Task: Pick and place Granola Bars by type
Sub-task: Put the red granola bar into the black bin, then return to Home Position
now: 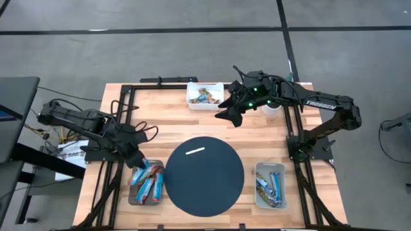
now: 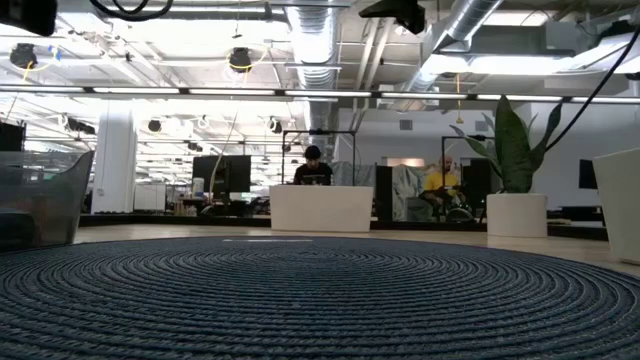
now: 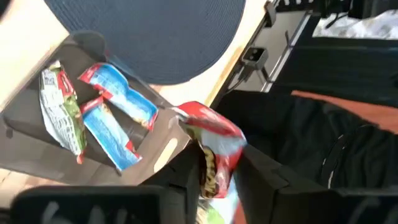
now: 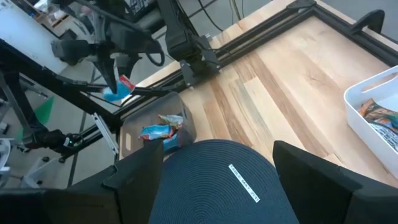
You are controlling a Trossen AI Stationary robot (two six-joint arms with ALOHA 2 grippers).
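My left gripper [image 1: 136,159] is shut on a blue and red granola bar [image 3: 214,149] above the far left corner of a grey bin [image 1: 132,192]. That bin holds blue bars [image 3: 121,102] and a green and white one [image 3: 62,109]. My right gripper [image 1: 228,114] hangs open and empty above the table, beyond the far edge of the dark round mat [image 1: 204,174]. More bars lie in a white bin [image 1: 204,95] at the far edge and in a pale bin [image 1: 270,185] at the near right. My left gripper pinches the granola bar between its two fingers [image 3: 180,180], which slant downward. The bar's red end [image 3: 211,127] sticks out past the fingertips. The bar is lifted clear and hangs below the fingers over the bin's edge [image 4: 118,92].
A short white strip [image 1: 195,151] marks the mat. A white cup [image 1: 273,106] stands beside the right arm. Black frame rails [image 1: 122,122] run along the table's left and right sides. Bare wood lies between the mat and the far white bin.
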